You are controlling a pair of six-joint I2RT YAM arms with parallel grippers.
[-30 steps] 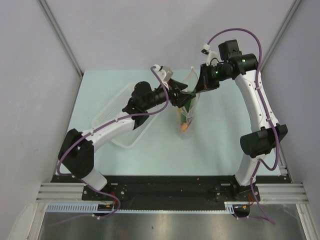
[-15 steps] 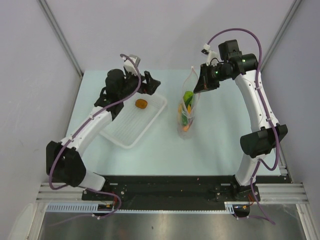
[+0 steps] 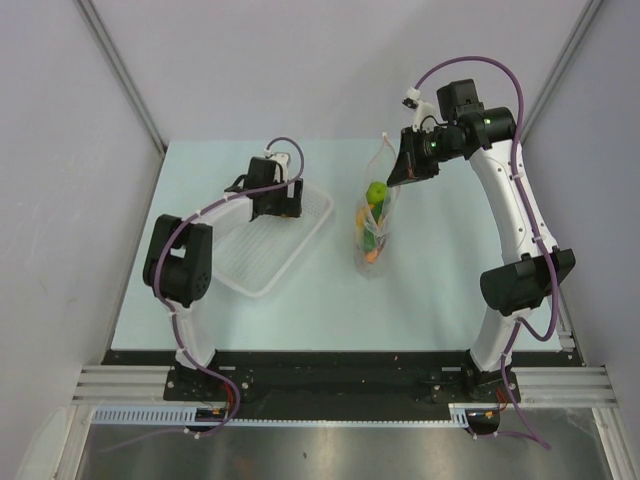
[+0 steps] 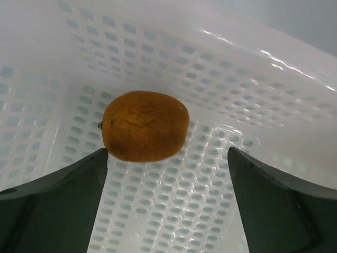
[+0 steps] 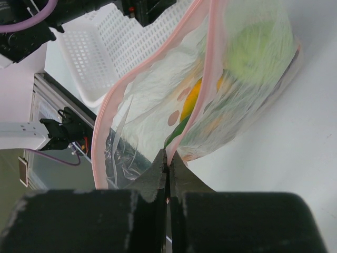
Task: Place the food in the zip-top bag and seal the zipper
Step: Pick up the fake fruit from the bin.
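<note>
An orange-brown toy piece [image 4: 145, 125] lies on the floor of the white perforated tray [image 4: 174, 205]. My left gripper [image 4: 167, 153] is open and low inside the tray, its tip on the near side of the piece, not touching it. In the top view the left gripper [image 3: 285, 205] covers that piece. My right gripper [image 5: 169, 158] is shut on the pink-red zipper [image 5: 210, 58] of the clear zip-top bag [image 3: 376, 225] and holds its mouth up and open. Inside the bag are a lime-green ball [image 3: 377, 192], with yellow, green and orange pieces [image 3: 371, 254] below it.
The white tray [image 3: 250, 265] lies left of the bag, on the pale table. The right arm [image 3: 515, 215] arches along the table's right side. Grey walls enclose the back and sides. The left arm [image 3: 215, 210] reaches over the tray's far end.
My left gripper has pulled away from the bag's mouth, swung left and dropped into the tray over the orange-brown piece. The lime-green ball now sits in the bag. The right gripper has held still.
</note>
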